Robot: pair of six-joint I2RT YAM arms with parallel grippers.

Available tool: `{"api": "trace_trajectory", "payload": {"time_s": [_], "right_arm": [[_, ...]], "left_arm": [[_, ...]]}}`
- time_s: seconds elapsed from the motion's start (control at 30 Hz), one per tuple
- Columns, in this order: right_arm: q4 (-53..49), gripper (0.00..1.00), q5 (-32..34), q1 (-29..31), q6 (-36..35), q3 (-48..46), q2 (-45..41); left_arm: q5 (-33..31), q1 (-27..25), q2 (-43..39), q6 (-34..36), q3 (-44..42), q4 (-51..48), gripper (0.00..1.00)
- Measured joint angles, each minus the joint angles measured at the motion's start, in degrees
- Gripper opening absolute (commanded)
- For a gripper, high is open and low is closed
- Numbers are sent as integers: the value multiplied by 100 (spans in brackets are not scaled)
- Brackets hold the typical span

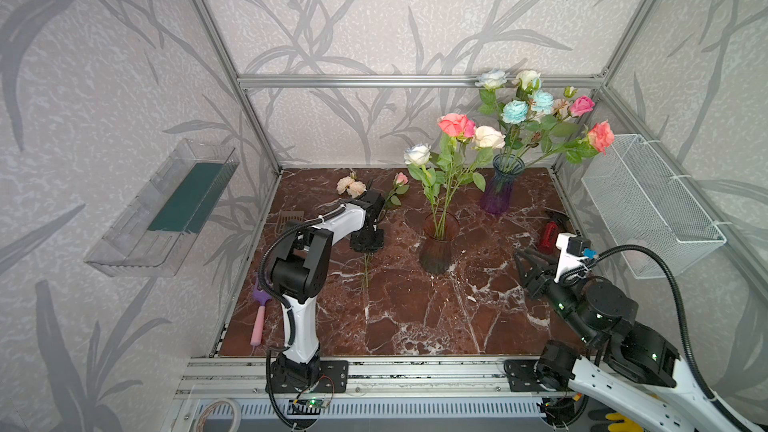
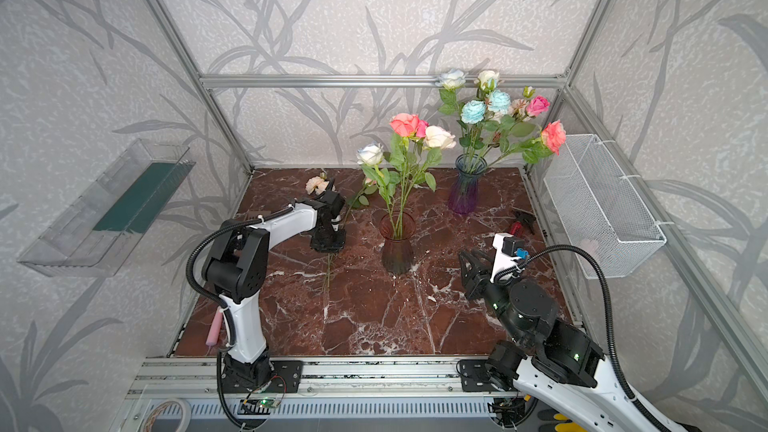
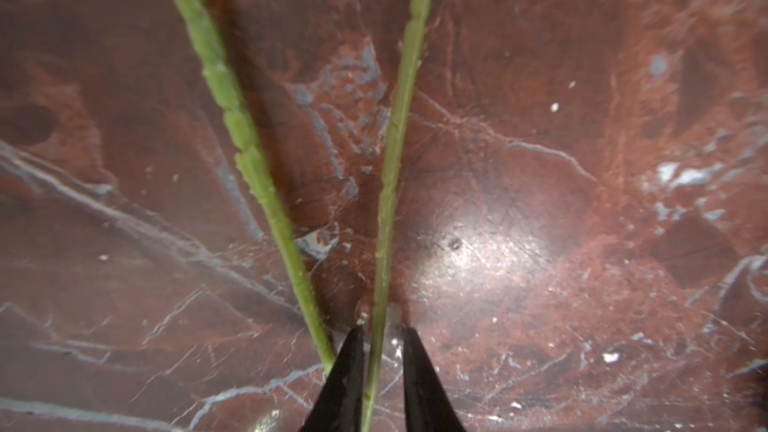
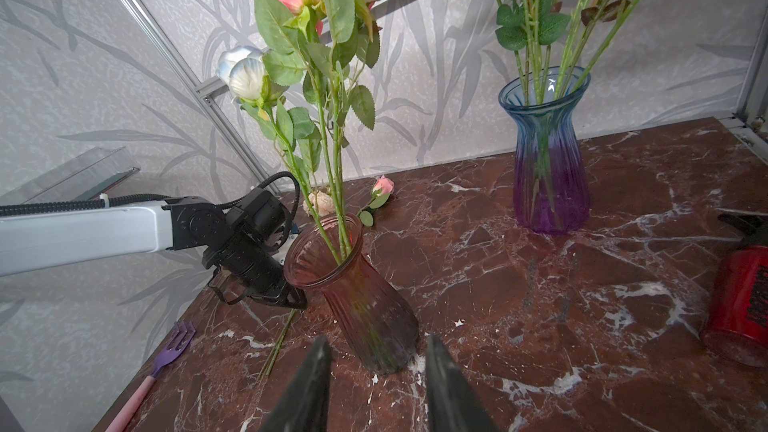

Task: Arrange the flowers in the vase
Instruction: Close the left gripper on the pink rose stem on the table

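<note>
Left tool [image 3: 382,338], jaws narrowly parted astride a loose flower stem [image 3: 392,139] lying on the worktop [image 3: 582,160] left of the reddish vase [image 1: 437,251]: pickup step; next likely pinch shut, lift, carry right to its mouth.

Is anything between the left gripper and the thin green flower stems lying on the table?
Nothing visible: one thin green stem lies between the jaws of the left gripper; a second green stem runs outside them.

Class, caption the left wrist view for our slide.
Left gripper straddles one green stem on the marble table; a second stem lies just outside its jaws.
</note>
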Motion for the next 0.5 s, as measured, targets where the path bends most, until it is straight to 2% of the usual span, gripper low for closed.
{"api": "trace_trajectory", "payload": {"time_s": [0.1, 0.3, 0.5], "right_arm": [[-2, 38, -28, 0, 24, 0, 0], [-7, 38, -35, 0, 105, 7, 2], [-24, 38, -76, 0, 127, 35, 83]], "left_arm": [[2, -28, 9, 26, 2, -4, 15], [-22, -105, 9, 94, 2, -37, 2], [-17, -157, -66, 96, 0, -63, 0]]}}
